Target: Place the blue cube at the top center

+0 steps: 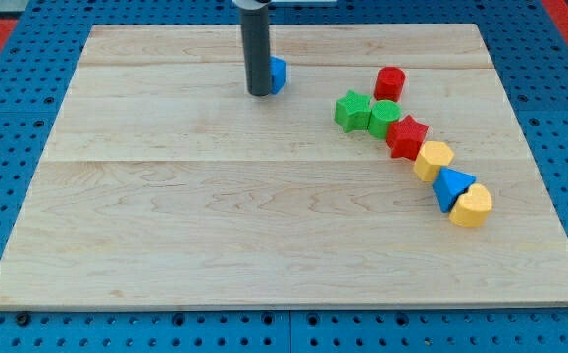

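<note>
The blue cube [278, 75] sits near the view's top centre on the wooden board [215, 216], mostly hidden behind my rod. My tip [260, 93] rests on the board right against the cube's left side, touching or nearly touching it. Only the cube's right part shows.
A chain of blocks runs down the view's right: a red cylinder [389, 82], a green star [352, 110], a green cylinder [384, 117], a red star [407, 135], a yellow block [434, 160], a blue triangle [452, 185], a yellow heart-like block [472, 206].
</note>
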Controlling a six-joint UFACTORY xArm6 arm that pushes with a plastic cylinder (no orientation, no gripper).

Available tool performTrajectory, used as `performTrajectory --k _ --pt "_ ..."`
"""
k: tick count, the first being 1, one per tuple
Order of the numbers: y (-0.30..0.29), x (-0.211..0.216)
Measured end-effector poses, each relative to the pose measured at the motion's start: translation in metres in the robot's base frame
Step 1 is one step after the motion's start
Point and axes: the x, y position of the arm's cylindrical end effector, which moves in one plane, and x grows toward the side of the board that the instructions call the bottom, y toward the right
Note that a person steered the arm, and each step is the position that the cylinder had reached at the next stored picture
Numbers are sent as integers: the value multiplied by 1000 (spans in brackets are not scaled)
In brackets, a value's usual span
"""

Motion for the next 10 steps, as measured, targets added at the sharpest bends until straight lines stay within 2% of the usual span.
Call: performTrajectory --k 2,3,4,6,7,10 --pt "40 -22" --pt "27 -48" --pt "10 -55" --pt "-31 -53" --pt "-34 -41" --pt "-77 -41"
